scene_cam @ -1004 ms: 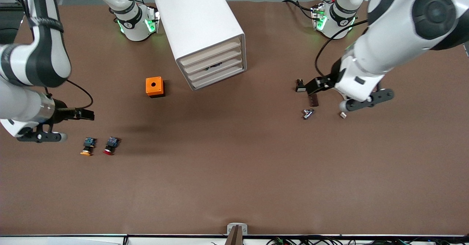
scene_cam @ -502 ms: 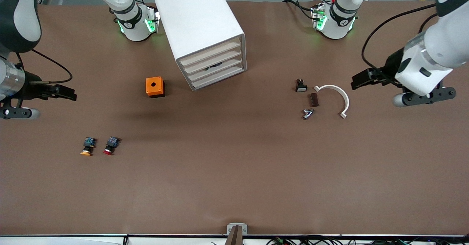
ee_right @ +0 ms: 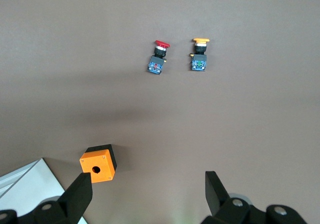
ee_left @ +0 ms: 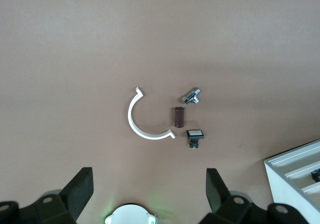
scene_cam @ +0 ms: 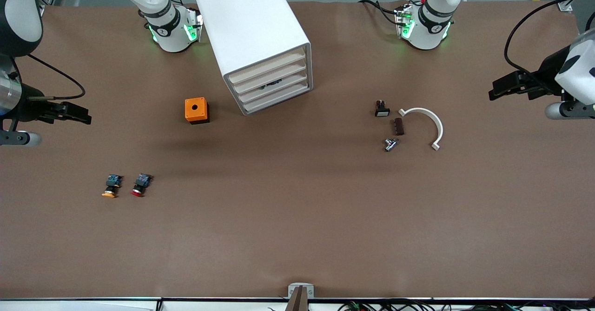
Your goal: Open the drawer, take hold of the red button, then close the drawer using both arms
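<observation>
The white cabinet (scene_cam: 253,36) stands at the top centre of the front view on the brown bench (scene_cam: 297,227), its three shallow drawers facing the lower right of the frame. All three fronts sit flush with the cabinet; the middle drawer shows a small dark item through its gap. An orange cube with a hole (scene_cam: 195,109) sits beside the cabinet, toward the right arm's end of the bench.

The red-capped button (scene_cam: 140,185) lies on the bench in the lower left part of the front view, well apart from the cabinet and nearer the camera than the cube. Just beside it, toward the frame's left edge, lies the orange-yellow-capped button (scene_cam: 111,186). In the right wrist view both buttons appear in the upper half of the frame, the red one (ee_right: 159,57) apart from the yellow one (ee_right: 200,55).

The right pincer (scene_cam: 74,112) hangs at the left edge of the front view, fingers spread wide and holding nothing. The left pincer (scene_cam: 504,88) hangs at the right edge, also wide open and empty.

In the right middle of the front view lie a white half-ring (scene_cam: 430,122), a small brown block (scene_cam: 398,126), a small metal fitting (scene_cam: 390,144) and a little black switch with a white face (scene_cam: 381,109), all close together.
</observation>
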Controlling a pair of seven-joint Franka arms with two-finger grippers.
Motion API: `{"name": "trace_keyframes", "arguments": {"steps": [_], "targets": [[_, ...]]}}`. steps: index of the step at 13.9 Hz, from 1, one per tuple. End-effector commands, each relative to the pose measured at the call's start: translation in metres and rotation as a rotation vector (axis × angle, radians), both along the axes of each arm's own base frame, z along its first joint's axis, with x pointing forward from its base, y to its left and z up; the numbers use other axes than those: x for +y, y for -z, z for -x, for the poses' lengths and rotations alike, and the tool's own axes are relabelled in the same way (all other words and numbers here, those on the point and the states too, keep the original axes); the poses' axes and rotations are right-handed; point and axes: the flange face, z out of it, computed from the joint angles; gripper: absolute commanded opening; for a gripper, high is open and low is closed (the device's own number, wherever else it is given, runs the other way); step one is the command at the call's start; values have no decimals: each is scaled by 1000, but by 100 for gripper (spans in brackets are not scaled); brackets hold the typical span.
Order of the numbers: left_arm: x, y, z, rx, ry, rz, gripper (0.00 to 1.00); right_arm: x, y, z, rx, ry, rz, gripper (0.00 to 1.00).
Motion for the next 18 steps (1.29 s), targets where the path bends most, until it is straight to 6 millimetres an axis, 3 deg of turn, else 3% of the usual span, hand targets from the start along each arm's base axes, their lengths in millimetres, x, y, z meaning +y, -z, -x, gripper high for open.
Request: {"name": "trace_keyframes", "arguments": {"steps": [1, 3, 4, 8, 10, 11, 13, 16, 18], "targets": [[3, 13, 21, -46, 27, -42, 100, -7, -11, -1, -8, -9, 10, 100], [6, 19, 36, -117, 22, -50, 100, -13, -15, -2, -18, -71, 12, 100], [12, 14, 40, -140, 16, -50, 100, -16, -29, -3, -43, -80, 29, 100], [16, -28, 58, -215, 12, -46, 100, -20, -40, -5, -68, -63, 19, 100], [17, -35, 63, -190, 12, -47, 100, -23, -43, -2, -51, -58, 22, 100], [18, -35, 65, -173, 13, -55, 100, -24, -47, 3, -27, -48, 26, 100], [17, -35, 65, -168, 17, -71, 100, -52, -44, 7, -13, 5, 14, 100], [16, -32, 63, -163, 21, -72, 100, -54, -48, 14, -11, 0, 12, 100], [15, -30, 62, -160, 21, -70, 100, -44, -60, 21, -19, -18, 9, 100]]}}
